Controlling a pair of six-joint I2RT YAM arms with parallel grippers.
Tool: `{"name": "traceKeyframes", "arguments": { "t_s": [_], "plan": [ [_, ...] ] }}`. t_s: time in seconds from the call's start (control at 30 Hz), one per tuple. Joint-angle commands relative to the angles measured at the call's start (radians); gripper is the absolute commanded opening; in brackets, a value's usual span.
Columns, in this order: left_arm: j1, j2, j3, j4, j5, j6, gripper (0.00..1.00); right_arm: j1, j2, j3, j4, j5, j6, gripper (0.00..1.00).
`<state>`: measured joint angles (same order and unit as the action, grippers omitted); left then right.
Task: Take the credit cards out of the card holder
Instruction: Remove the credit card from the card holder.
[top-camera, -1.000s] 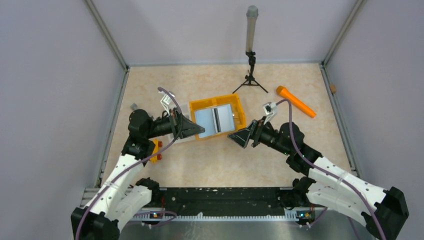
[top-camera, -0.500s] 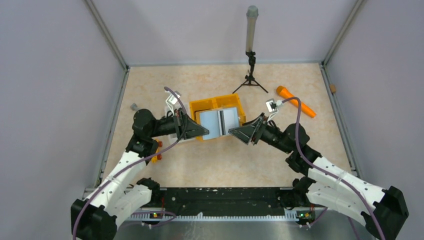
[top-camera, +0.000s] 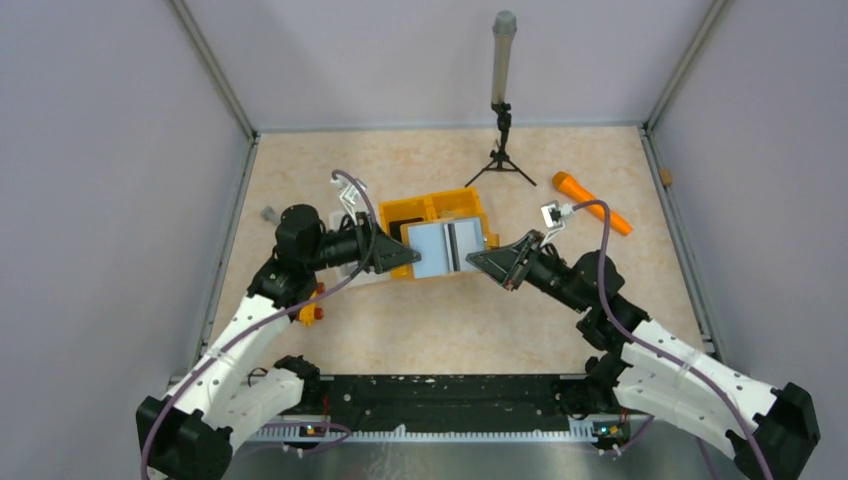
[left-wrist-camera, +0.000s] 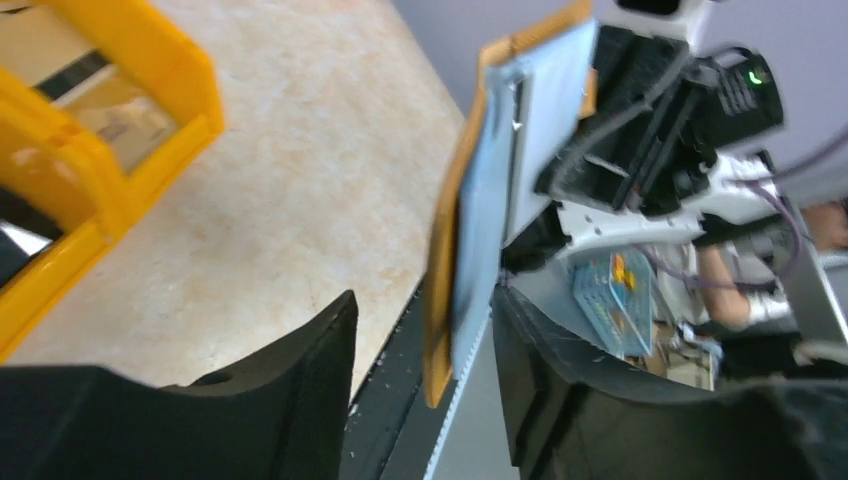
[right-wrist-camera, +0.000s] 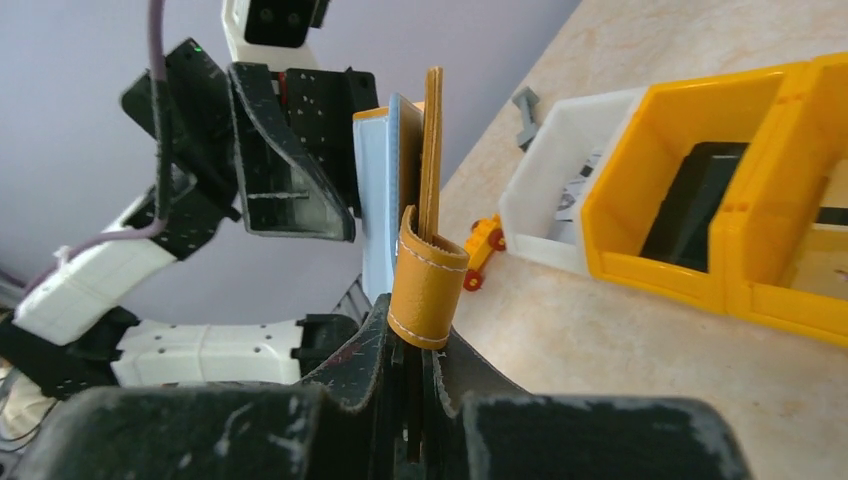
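Observation:
The tan card holder (right-wrist-camera: 428, 282) hangs in the air between the two arms, above the table in front of the orange bin. My right gripper (right-wrist-camera: 415, 325) is shut on its strap end. Pale blue-grey credit cards (top-camera: 445, 248) with a dark stripe lie against its face, still in the holder. In the left wrist view the card holder (left-wrist-camera: 447, 270) stands edge-on with the credit cards (left-wrist-camera: 505, 190) on its right side. My left gripper (left-wrist-camera: 422, 305) is open, one finger on each side of the holder's other end, not pressing it. From above, the left gripper (top-camera: 408, 258) and the right gripper (top-camera: 480, 262) face each other.
An orange bin (top-camera: 432, 209) stands right behind the holder, a white bin (right-wrist-camera: 560, 190) against its left side. A small orange toy (top-camera: 311, 302) lies by the left arm. An orange stick (top-camera: 592, 203) lies at the right, a tripod with a grey cylinder (top-camera: 500, 95) at the back.
My right gripper has shut on the card holder's end. My left gripper has opened and let go of it. Both arms and the holder have shifted a little to the right.

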<state>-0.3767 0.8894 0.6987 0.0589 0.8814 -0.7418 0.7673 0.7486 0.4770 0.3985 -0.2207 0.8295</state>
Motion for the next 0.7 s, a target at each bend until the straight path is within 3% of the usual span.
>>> {"name": "traceKeyframes", "arguments": {
  "t_s": [0.0, 0.07, 0.13, 0.33, 0.47, 0.67],
  "plan": [
    [-0.002, 0.044, 0.117, -0.326, -0.262, 0.187, 0.65, -0.01, -0.02, 0.043, -0.117, 0.109, -0.098, 0.0],
    [-0.004, 0.045, 0.137, -0.369, -0.33, 0.186, 0.71, -0.01, -0.009, 0.053, -0.158, 0.149, -0.157, 0.0],
    [-0.012, 0.016, 0.14, -0.379, -0.387, 0.181, 0.69, -0.01, 0.006, 0.055, -0.186, 0.19, -0.195, 0.0],
    [-0.042, -0.019, 0.134, -0.289, -0.325, 0.122, 0.44, -0.01, 0.067, 0.058, -0.168, 0.215, -0.231, 0.0],
    [-0.065, 0.023, 0.074, -0.095, -0.215, 0.016, 0.37, -0.01, 0.092, 0.058, -0.099, 0.166, -0.193, 0.0],
    [-0.1, 0.105, 0.008, 0.171, -0.146, -0.101, 0.35, -0.01, 0.113, 0.073, -0.044, 0.097, -0.126, 0.0]
  ]
}}
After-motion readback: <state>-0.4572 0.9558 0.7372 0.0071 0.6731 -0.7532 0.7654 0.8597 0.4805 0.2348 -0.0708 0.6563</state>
